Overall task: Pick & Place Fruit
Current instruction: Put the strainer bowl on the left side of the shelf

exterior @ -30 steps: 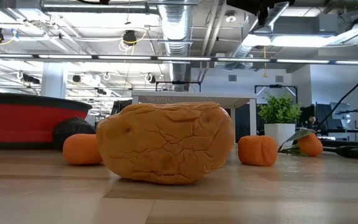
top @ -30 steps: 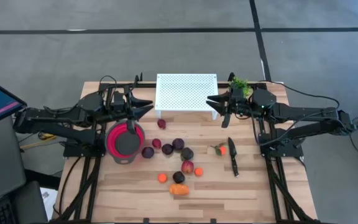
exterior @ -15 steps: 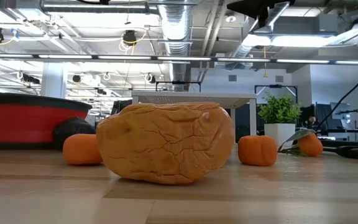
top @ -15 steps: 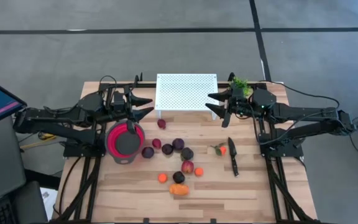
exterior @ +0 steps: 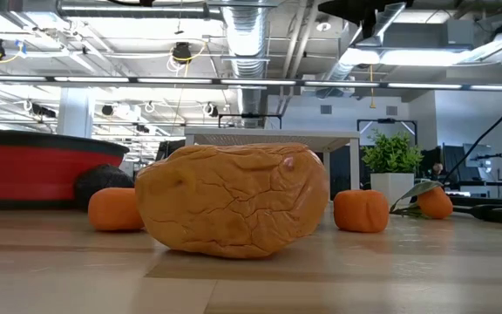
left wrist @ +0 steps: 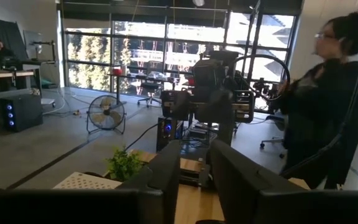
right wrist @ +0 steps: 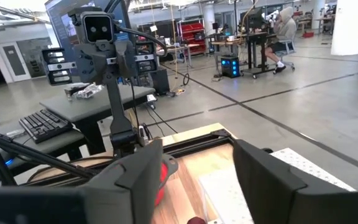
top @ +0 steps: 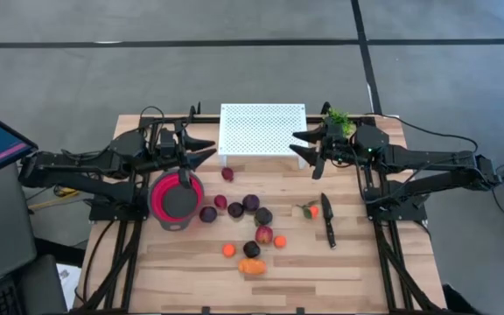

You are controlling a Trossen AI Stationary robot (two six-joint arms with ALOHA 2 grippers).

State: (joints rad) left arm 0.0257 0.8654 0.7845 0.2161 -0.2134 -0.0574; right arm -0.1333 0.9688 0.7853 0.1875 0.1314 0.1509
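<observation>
In the high view the fruit lies loose mid-table: dark purple plums (top: pixel 251 203), one more plum (top: pixel 227 173) nearer the stand, a red-yellow ball (top: pixel 264 234), small oranges (top: pixel 228 249), an orange with a leaf (top: pixel 310 210) and the larger orange piece (top: pixel 253 266), which fills the low view (exterior: pixel 234 199). All rest on the wood. My left gripper (top: pixel 206 149) hovers open above the red bowl's far edge. My right gripper (top: pixel 298 144) hovers open beside the white stand's right end. Both hold nothing (left wrist: pixel 194 180) (right wrist: pixel 197 180).
A red bowl (top: pixel 177 199) sits left of the fruit. A white perforated stand (top: pixel 262 131) is at the far edge, a small potted plant (top: pixel 337 118) beside it. A black-handled knife (top: pixel 328 219) lies right of the fruit. A person (left wrist: pixel 328 112) stands beyond the table.
My right gripper has opened wider while staying beside the white stand. The fruit and my left gripper have kept still.
</observation>
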